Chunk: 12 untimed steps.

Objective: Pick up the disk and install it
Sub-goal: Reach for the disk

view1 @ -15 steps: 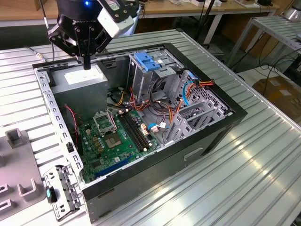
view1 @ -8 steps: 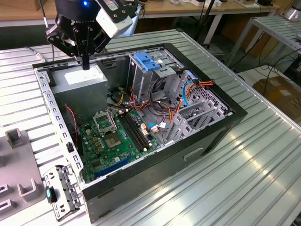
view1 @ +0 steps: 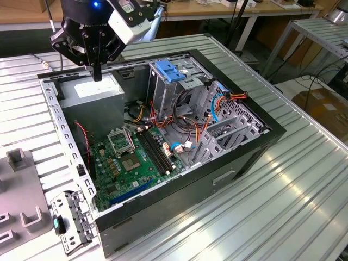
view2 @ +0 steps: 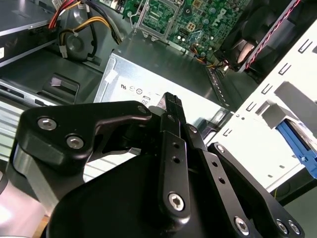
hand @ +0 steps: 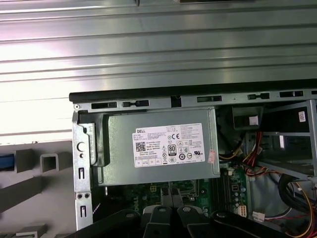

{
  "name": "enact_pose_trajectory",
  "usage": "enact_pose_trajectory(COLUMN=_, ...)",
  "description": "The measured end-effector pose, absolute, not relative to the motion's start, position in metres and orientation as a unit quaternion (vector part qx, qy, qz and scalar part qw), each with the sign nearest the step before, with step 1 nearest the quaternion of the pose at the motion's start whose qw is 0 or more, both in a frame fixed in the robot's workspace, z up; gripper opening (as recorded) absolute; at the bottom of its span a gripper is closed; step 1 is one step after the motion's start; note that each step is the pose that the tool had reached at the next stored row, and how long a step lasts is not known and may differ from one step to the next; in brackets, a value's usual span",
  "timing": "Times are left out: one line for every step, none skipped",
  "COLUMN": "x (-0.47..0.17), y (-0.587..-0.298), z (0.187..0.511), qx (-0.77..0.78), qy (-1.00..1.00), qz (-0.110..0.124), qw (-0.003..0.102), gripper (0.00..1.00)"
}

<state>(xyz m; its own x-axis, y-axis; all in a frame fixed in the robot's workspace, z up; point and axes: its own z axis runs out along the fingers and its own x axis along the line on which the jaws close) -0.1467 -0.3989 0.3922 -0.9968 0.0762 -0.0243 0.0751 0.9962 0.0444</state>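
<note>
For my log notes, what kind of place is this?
Probably a robotics lab or workshop: an opened desktop computer case lies on a ribbed metal table, the arm's gripper hangs over its power supply, and wooden workbenches stand behind.

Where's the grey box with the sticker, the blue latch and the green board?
Grey box (hand: 163, 147), first wrist view, on its white sticker.
Blue latch (view1: 170, 72), exterior view, on its flat top.
Green board (view1: 133, 162), exterior view, near its middle.

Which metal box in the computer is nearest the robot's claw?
The grey power-supply box with the white sticker, below the gripper; the tall blue-topped cage stands farther toward the exterior view's right.
</note>
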Motion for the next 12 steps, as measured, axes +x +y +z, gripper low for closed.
enact_pose_trajectory(x=-0.1470, y=-0.3989, z=0.3922, qx=0.038, qy=0.999, qz=0.022, qw=0.013, gripper=0.11)
enact_pose_trajectory(x=-0.1476, y=-0.3989, z=0.3922, qx=0.038, qy=0.999, qz=0.022, qw=0.013, gripper=0.11)
enact_pose_trajectory(x=-0.1479, y=-0.3989, z=0.3922, qx=0.038, qy=0.999, qz=0.022, qw=0.013, gripper=0.11)
enact_pose_trajectory(x=-0.1483, y=-0.3989, z=0.3921, qx=0.038, qy=0.999, qz=0.022, qw=0.013, gripper=0.11)
enact_pose_trajectory(x=-0.1486, y=-0.3989, z=0.3921, qx=0.038, qy=0.999, qz=0.022, qw=0.013, gripper=0.11)
enact_pose_trajectory(x=-0.1490, y=-0.3989, z=0.3921, qx=0.038, qy=0.999, qz=0.022, qw=0.013, gripper=0.11)
enact_pose_trajectory(x=-0.1497, y=-0.3989, z=0.3921, qx=0.038, qy=0.999, qz=0.022, qw=0.013, gripper=0.11)
enact_pose_trajectory(x=-0.1504, y=-0.3989, z=0.3920, qx=0.038, qy=0.999, qz=0.022, qw=0.013, gripper=0.11)
enact_pose_trajectory(x=-0.1508, y=-0.3989, z=0.3920, qx=0.038, qy=0.999, qz=0.022, qw=0.013, gripper=0.11)
enact_pose_trajectory(x=-0.1512, y=-0.3989, z=0.3920, qx=0.038, qy=0.999, qz=0.022, qw=0.013, gripper=0.11)
enact_pose_trajectory(x=-0.1516, y=-0.3989, z=0.3920, qx=0.038, qy=0.999, qz=0.022, qw=0.013, gripper=0.11)
enact_pose_trajectory(x=-0.1519, y=-0.3989, z=0.3920, qx=0.038, qy=0.999, qz=0.022, qw=0.013, gripper=0.11)
